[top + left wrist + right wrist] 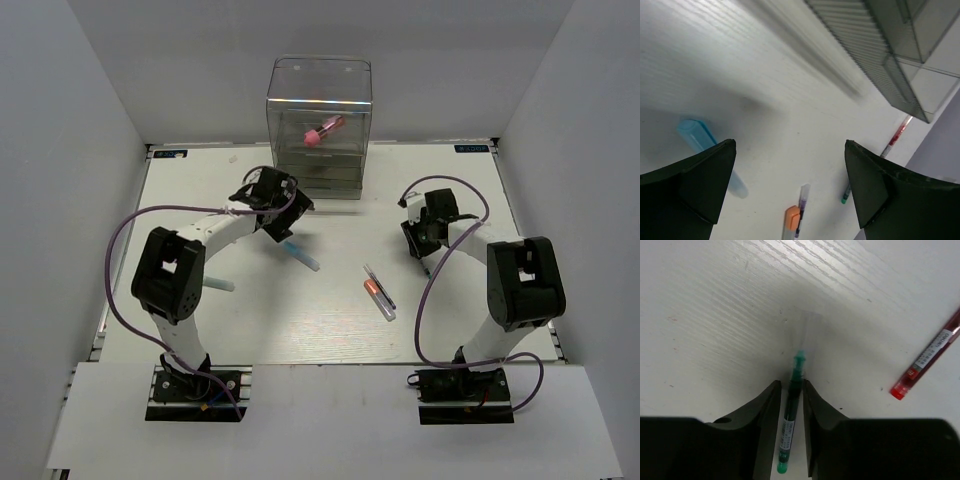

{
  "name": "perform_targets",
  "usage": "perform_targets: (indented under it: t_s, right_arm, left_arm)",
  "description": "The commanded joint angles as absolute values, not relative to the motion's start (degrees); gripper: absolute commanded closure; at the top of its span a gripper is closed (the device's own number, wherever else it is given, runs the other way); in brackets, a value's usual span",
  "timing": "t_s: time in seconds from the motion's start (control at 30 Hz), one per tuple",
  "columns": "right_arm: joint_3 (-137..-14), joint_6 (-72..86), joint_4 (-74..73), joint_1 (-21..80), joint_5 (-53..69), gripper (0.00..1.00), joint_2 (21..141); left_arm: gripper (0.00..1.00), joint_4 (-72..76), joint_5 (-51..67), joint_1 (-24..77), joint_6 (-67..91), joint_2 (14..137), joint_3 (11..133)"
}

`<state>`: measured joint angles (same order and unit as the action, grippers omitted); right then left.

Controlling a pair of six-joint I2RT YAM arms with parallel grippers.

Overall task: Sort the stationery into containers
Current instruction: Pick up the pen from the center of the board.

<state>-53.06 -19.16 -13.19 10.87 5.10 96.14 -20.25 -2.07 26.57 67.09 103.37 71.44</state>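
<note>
So far, one item is filed: the pink tube (pixel 323 131), inside the box (pixel 320 100) beyond the left hand (pixel 789 145).

- **Left hand:** spread wide, holding nothing, above the bench (pixel 300 330).
- **Right hand (pixel 791 385):** its fingers stand close on either side of the green pen (pixel 789 430), which lies flat between them. We cannot tell whether they pinch it.

Left to sort, by our count:
- green pen;
- red pen (pixel 927 356), near that hand, off to one side;
- blue marker (pixel 300 255), just beneath the left hand;
- orange pen (pixel 378 293), between the two hands;
- mint bar (pixel 218 285), behind the left hand.

We judge the task barely begun.
</note>
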Motion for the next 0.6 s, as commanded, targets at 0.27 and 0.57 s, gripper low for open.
perform_targets:
  t_s: [0.27,0.57]
  right_arm:
    - [-60.55,-33.48,-21.18,11.6,27.05,1.0,98.7]
    - [-84.52,-48.95,-21.36,17.31,40.6,1.0,105.46]
  left_arm:
    - [0.03,-30.15,2.28,26.89,66.19,104.33,80.86]
    - [0.08,-27.16,4.04,27.42,65.48,99.59,73.92]
